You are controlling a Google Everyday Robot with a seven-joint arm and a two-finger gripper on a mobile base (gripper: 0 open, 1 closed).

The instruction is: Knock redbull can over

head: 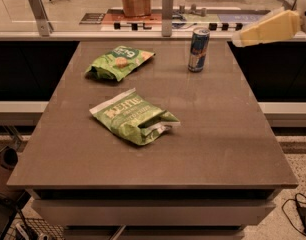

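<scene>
The brown tabletop fills most of the frame. Just left of centre, nearest the camera, lies a crumpled green chip bag, flat on the surface. A second green chip bag lies farther back, toward the upper left. The redbull can stands upright near the tabletop's far edge, right of centre and well apart from both bags. At the upper right, the pale gripper hangs off the tabletop's right side, its tip pointing toward the can without touching it; I cannot tell whether it is spread or closed. Behind, a brown container sits on a counter.
</scene>
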